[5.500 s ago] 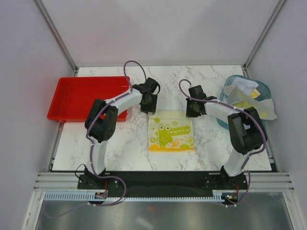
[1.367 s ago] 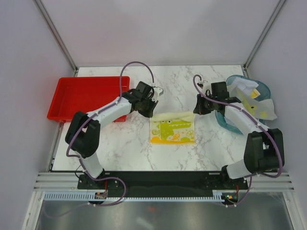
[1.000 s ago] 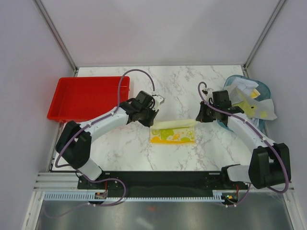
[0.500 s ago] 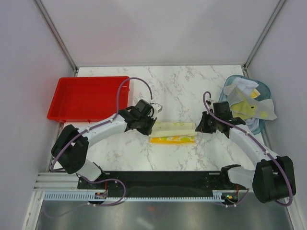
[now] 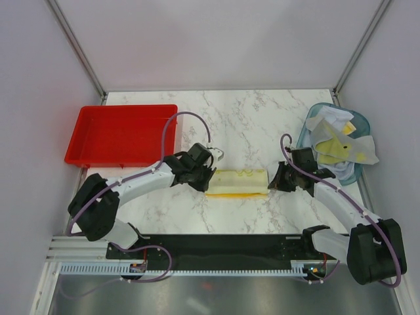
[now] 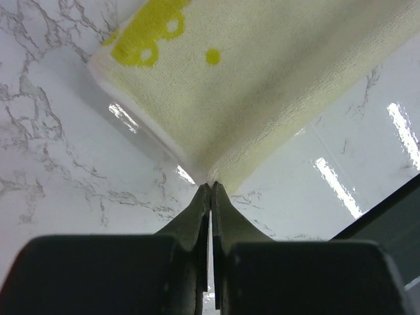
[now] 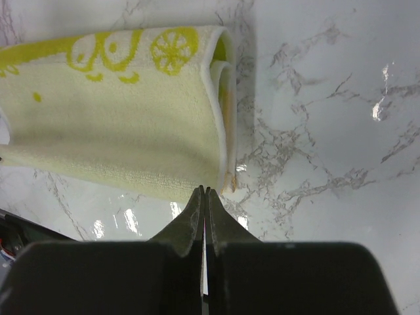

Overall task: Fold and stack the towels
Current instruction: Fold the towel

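1. a towel (image 5: 236, 182) lies folded into a long pale yellow strip on the desk (image 5: 249, 125), about the middle and towards the near side, its long edge running left to right.
2. the left claw (image 5: 209, 177) is at the strip's left end. its arm reaches in low from the left.
3. from the left wrist, the left claw (image 6: 210, 189) is clenched tight, tips together on the towel's (image 6: 262, 72) near-left corner, where the cloth runs into them. yellow-green marks show on the top layer.
4. the right claw (image 5: 272, 184) is at the strip's right end, its arm stretched low across the right side of the desk.
5. from the right wrist, the right claw (image 7: 205, 191) is also clenched, tips meeting on the near-right corner of the towel (image 7: 111, 125). the right end shows two layers, one on the other, and a round lemon-slice print sits by the far edge.
6. at the far right a teal basket (image 5: 303, 139) holds a heap (image 5: 338, 141) of loose towels, white, grey and yellow. some hang over its right rim.
7. a red tray (image 5: 118, 134) sits at the far left of the desk, well apart from the strip.
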